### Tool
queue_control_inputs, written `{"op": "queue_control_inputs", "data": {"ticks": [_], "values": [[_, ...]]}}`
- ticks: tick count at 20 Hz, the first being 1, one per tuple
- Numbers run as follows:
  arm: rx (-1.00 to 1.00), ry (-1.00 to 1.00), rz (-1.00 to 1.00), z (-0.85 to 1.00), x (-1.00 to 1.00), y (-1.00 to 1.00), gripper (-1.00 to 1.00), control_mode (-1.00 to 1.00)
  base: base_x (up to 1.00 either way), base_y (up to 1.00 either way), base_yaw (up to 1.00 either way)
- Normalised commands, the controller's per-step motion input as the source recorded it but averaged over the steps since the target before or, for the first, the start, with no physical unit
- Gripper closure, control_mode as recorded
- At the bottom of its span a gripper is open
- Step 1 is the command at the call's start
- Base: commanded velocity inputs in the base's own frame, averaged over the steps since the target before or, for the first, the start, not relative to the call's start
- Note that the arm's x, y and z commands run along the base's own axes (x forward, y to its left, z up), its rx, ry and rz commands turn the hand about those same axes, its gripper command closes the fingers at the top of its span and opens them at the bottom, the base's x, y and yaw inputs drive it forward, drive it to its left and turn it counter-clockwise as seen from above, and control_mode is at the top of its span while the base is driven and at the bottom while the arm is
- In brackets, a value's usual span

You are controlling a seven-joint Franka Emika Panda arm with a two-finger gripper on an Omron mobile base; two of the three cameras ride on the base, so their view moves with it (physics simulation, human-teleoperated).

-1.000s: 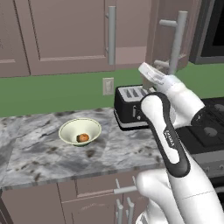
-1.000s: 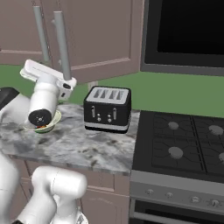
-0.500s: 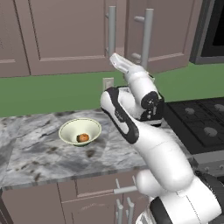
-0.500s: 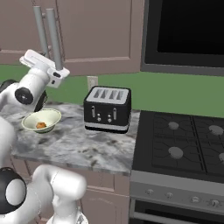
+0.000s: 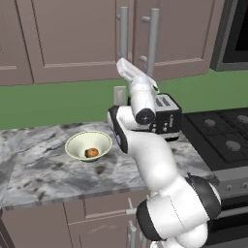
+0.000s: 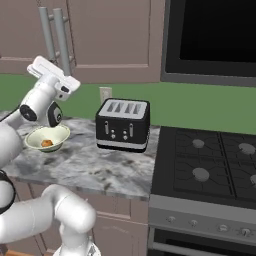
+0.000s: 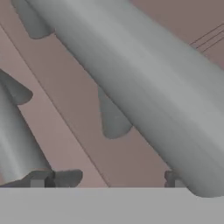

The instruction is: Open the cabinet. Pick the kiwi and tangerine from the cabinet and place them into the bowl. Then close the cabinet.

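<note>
The left door of the mauve-brown cabinet [image 5: 82, 34] looks shut, the right one still slightly ajar, and the two silver bar handles [image 5: 152, 36] stand side by side. My gripper [image 5: 121, 64] is raised just in front of the handles [image 6: 62, 40] and is open, holding nothing. In the hand view its dark fingertips [image 7: 41, 179] stand wide apart, and one thick handle bar [image 7: 144, 87] crosses close in front of them. The cream-green bowl [image 5: 80, 140] sits on the counter to the left of the arm. It holds a small orange tangerine [image 5: 92, 153] with a browner part beside it; I cannot tell whether that is the kiwi.
A black toaster [image 6: 122, 125] stands on the marble counter [image 5: 43, 174] behind the arm. A gas stove [image 6: 210, 165] lies to the right, under a dark microwave [image 6: 210, 35]. A wall socket [image 6: 105, 93] sits on the green backsplash.
The arm has swung left and up towards the handles. The right door's handle has moved left, up beside the other handle, as that door swung nearly shut. The jaws stayed open.
</note>
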Motion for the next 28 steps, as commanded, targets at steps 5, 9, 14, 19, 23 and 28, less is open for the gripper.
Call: {"op": "queue_control_inputs", "data": {"ticks": [5,9,14,19,23,28], "values": [[0.12,0.31,0.0,-0.47,1.0,-0.8,-1.0,-1.0,0.0,0.0,0.0],[0.01,0.15,-0.03,-0.18,0.95,-0.25,-1.0,-1.0,0.0,0.0,0.0],[0.01,0.26,-0.08,-0.08,1.0,-0.3,-1.0,-1.0,0.0,0.0,0.0],[0.0,0.25,-0.06,-0.38,1.0,-0.35,-1.0,-1.0,0.0,0.0,0.0],[0.0,0.21,-0.06,-0.43,1.0,-0.36,-1.0,-1.0,0.0,0.0,0.0],[-0.22,0.17,0.0,-0.81,1.0,0.17,-1.0,-1.0,0.0,0.0,0.0]]}}
